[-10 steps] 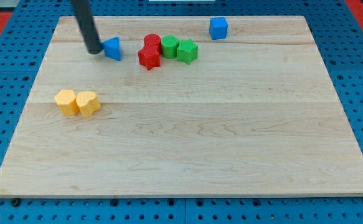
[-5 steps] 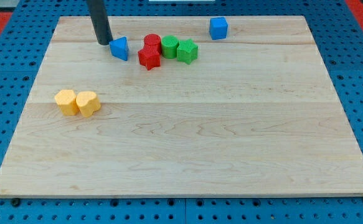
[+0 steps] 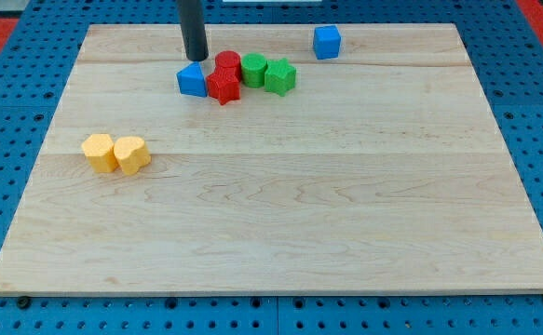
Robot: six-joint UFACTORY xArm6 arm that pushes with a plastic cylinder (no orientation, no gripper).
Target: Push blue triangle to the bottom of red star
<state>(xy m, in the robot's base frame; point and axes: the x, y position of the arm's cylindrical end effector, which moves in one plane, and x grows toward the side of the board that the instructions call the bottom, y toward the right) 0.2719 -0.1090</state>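
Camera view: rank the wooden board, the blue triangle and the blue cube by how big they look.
1. Wooden board, by far the largest.
2. Blue cube and blue triangle: they look about alike, so I won't rank them.

My rod comes down almost upright from the view's top, leaning slightly, and my tip (image 3: 196, 58) rests on the tabletop (image 3: 299, 214) near its far edge, left of that edge's middle.
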